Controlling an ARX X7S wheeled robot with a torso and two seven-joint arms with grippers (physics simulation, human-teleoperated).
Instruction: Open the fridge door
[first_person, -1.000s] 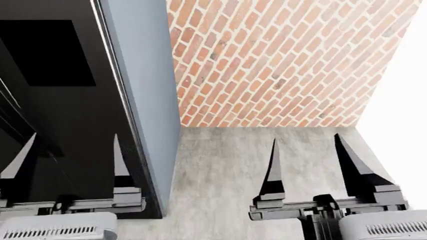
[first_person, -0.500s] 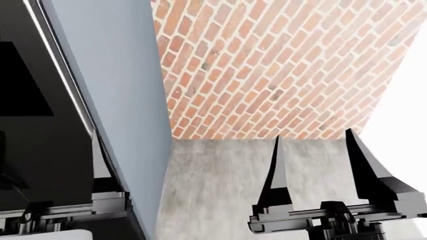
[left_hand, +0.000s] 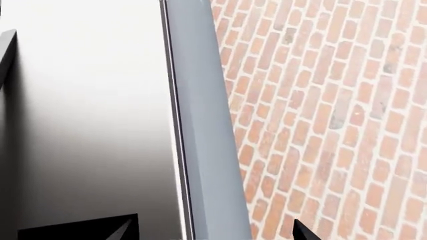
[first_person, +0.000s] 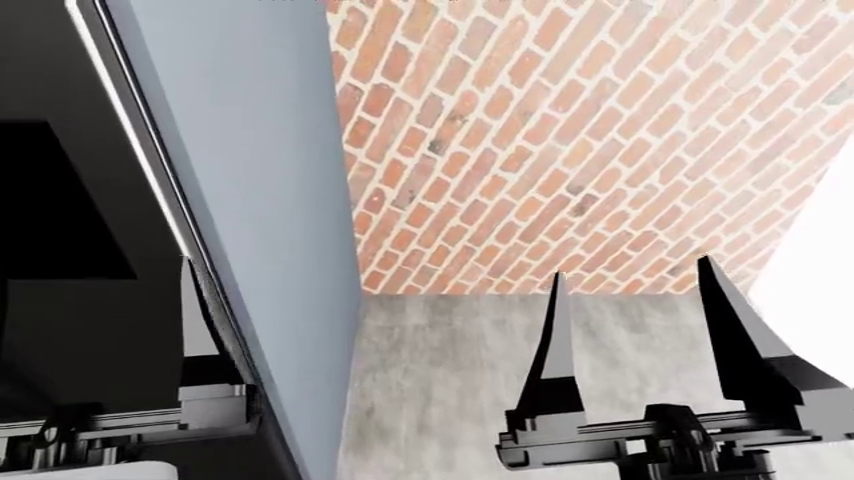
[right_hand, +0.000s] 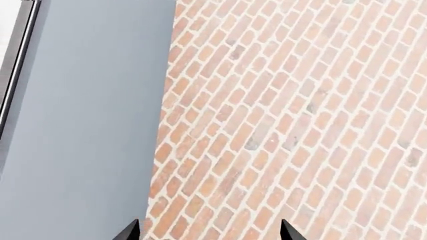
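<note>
The fridge door is in view, with part of its bar handle at the left wrist view's upper left edge. At the head view's left stands a glossy black fridge front (first_person: 80, 120) carrying a darker rectangle (first_person: 54, 200), with no handle showing. The left gripper (left_hand: 213, 234) is open; its fingers straddle the fridge's front corner, one before the shiny front (left_hand: 87, 125), the other past the blue-grey side (left_hand: 207, 150). In the head view only one left finger (first_person: 200, 325) shows clearly. The right gripper (first_person: 630, 268) (right_hand: 210, 224) is open and empty, hanging over the floor and facing the brick wall.
The fridge's blue-grey side panel (first_person: 240, 200) runs back to a red brick wall (first_person: 574, 150). A grey concrete floor (first_person: 441, 380) lies under the right gripper. A white wall (first_person: 827, 260) closes the right side.
The head view has swung so the fridge front slid left and the brick wall fills more of the frame. The left gripper now sits partly off the left edge. Both grippers stay open.
</note>
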